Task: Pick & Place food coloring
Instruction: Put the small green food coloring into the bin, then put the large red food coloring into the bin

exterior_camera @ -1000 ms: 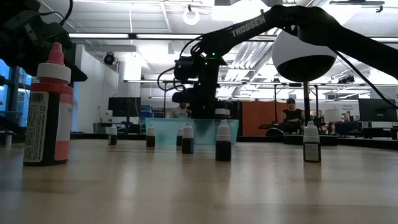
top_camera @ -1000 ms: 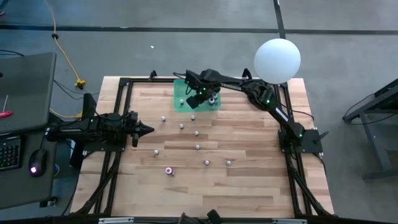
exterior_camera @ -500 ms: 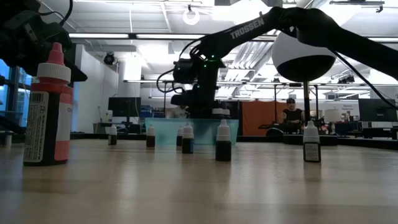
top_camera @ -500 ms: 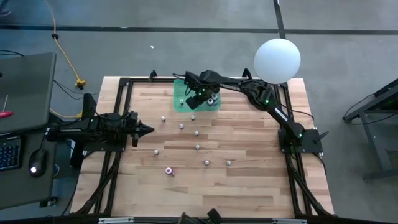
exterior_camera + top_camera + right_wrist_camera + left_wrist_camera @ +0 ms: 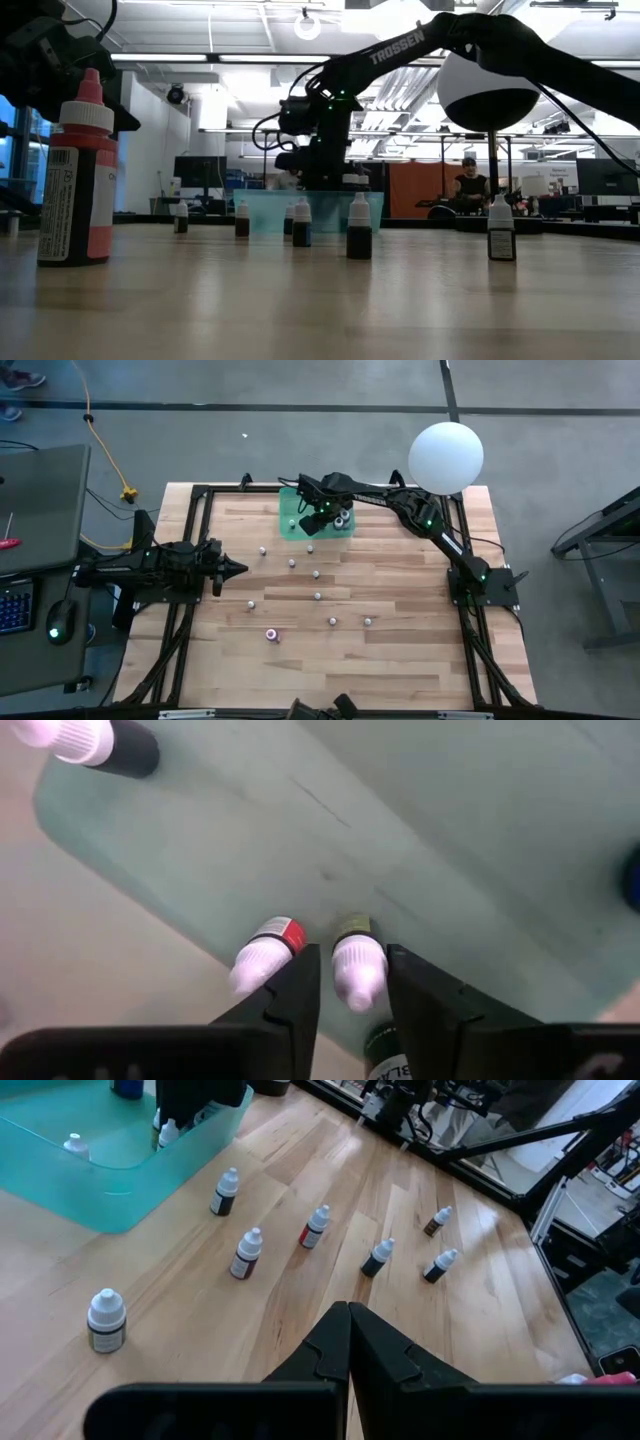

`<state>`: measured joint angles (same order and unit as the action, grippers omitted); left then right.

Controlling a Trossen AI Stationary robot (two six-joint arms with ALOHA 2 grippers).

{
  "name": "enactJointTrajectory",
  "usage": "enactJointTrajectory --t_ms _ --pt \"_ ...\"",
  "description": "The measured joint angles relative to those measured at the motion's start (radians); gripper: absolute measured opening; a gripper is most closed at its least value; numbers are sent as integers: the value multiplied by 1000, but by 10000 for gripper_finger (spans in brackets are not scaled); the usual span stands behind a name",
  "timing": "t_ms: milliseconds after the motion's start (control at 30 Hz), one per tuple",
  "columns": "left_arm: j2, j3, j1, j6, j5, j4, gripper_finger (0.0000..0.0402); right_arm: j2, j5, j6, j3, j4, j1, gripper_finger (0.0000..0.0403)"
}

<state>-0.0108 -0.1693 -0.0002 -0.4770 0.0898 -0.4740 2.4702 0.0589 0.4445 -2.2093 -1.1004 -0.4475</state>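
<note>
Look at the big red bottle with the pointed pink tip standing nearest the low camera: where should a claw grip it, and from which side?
Probably from above. The red bottle stands upright on the table, apart from the small bottles, so a claw can straddle it. Close on the wide ribbed white cap or the flat-sided body just below; the tapered pink tip would likely slip.

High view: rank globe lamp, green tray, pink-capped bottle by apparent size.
1. Globe lamp, largest, though it stands nearer the overhead camera, so its lead is unsure.
2. Green tray, partly hidden by the right gripper.
3. Pink-capped bottle, clearly smallest.
</note>
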Motion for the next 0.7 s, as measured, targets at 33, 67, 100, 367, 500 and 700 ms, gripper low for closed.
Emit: enactJointTrajectory --t_ms 33,67,100,367,500,700 --pt "0 0 0 0 0 0 0 0 -1 -1 0 0 -1 116" --pt "0 0 0 0 0 0 0 0 -2 -2 0 0 -2 124" --pt "0 0 0 0 0 0 0 0 -3 -3 0 0 -3 131" --pt "0 0 0 0 0 0 0 -4 -6 -25 0 -2 -4 169" --pt "0 0 0 0 0 0 0 -26 -13 -27 0 5 -7 174" --pt "0 0 0 0 0 0 0 -78 -26 -34 -1 8 -21 174"
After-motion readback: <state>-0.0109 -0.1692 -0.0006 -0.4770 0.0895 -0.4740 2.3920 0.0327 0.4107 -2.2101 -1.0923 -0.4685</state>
